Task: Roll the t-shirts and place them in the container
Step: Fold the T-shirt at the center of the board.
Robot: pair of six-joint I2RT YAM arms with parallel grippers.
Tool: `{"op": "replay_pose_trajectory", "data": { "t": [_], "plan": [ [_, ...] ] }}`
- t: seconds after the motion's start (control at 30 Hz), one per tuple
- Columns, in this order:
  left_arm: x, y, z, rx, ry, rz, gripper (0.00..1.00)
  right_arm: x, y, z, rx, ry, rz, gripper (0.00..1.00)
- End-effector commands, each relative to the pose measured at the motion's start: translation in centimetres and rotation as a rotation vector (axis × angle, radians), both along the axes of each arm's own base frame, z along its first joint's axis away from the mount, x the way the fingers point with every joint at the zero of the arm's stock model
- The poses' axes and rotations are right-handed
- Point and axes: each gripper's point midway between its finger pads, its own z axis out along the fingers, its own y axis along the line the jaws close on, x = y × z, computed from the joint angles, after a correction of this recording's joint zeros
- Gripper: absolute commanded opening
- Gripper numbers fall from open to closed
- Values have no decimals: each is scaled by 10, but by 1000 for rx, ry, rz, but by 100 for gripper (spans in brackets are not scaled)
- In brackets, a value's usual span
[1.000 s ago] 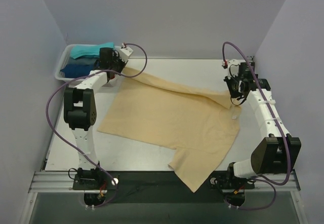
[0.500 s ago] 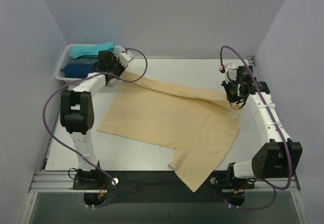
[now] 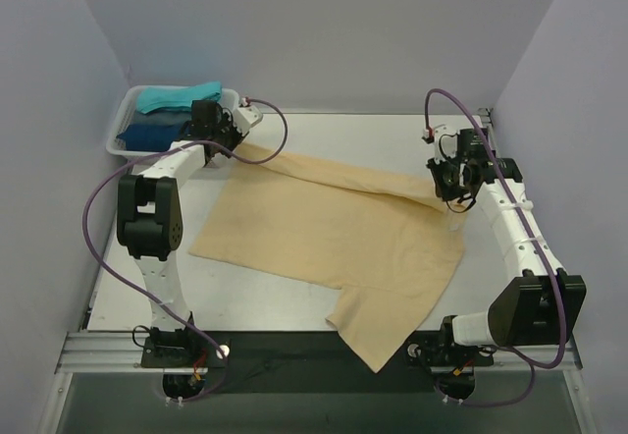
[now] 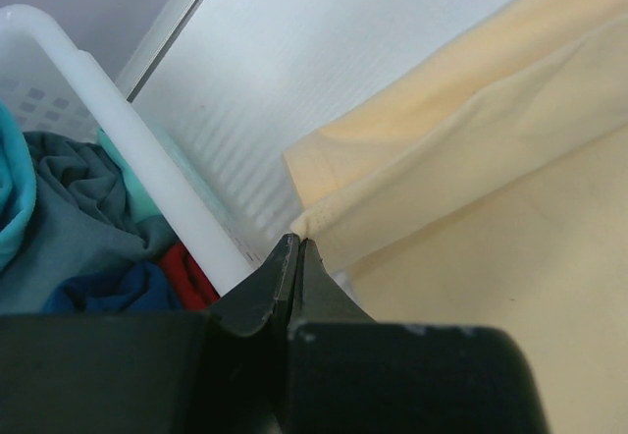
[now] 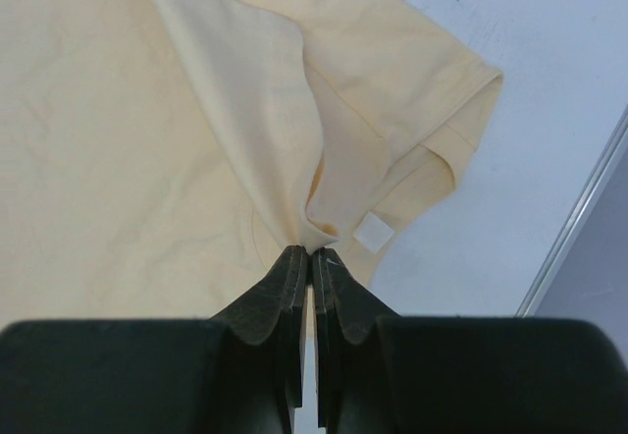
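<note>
Pinching hard: the left gripper (image 4: 296, 244) has its jaws squeezed fully together on a far corner of the tan t-shirt (image 3: 334, 233). That corner sits just beside the white basket (image 3: 116, 128), which holds a teal shirt (image 3: 179, 96) and a dark blue shirt (image 3: 147, 135). Across the way, the right gripper (image 5: 312, 253) shows jaws all but closed, nipping a bunched fold near a hemmed edge. The rest of the shirt lies spread on the table (image 3: 324, 132), one corner reaching past the near edge.
</note>
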Motion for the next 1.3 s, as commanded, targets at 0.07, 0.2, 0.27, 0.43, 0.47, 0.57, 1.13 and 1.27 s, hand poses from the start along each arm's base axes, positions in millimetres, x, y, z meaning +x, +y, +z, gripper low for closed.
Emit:
{"op": "replay_pose_trajectory", "data": {
  "t": [0.07, 0.2, 0.27, 0.43, 0.47, 0.57, 1.13, 1.27],
  "plan": [
    [-6, 7, 22, 57, -20, -51, 0, -27, 17, -4, 43, 52, 43, 0],
    [-17, 12, 11, 82, 20, -51, 0, -46, 28, -14, 71, 96, 79, 0],
    [-19, 18, 6, 101, 34, -29, 0, -67, 40, -24, 113, 172, 129, 0],
    [-14, 34, 28, 104, -25, 67, 37, -103, 50, -23, 164, 276, 149, 22],
    [-13, 37, 46, 79, -67, 75, 46, -102, 49, -11, 178, 241, 145, 25],
    [-3, 27, 90, -10, -199, 88, 60, -87, 39, 6, 195, 165, 123, 27],
    [61, -103, 28, -223, 128, 142, 58, 55, -32, -70, 75, 299, -99, 25],
    [35, -104, 31, -255, 196, 165, 55, 66, -50, -85, -4, 343, -79, 20]
  ]
}}
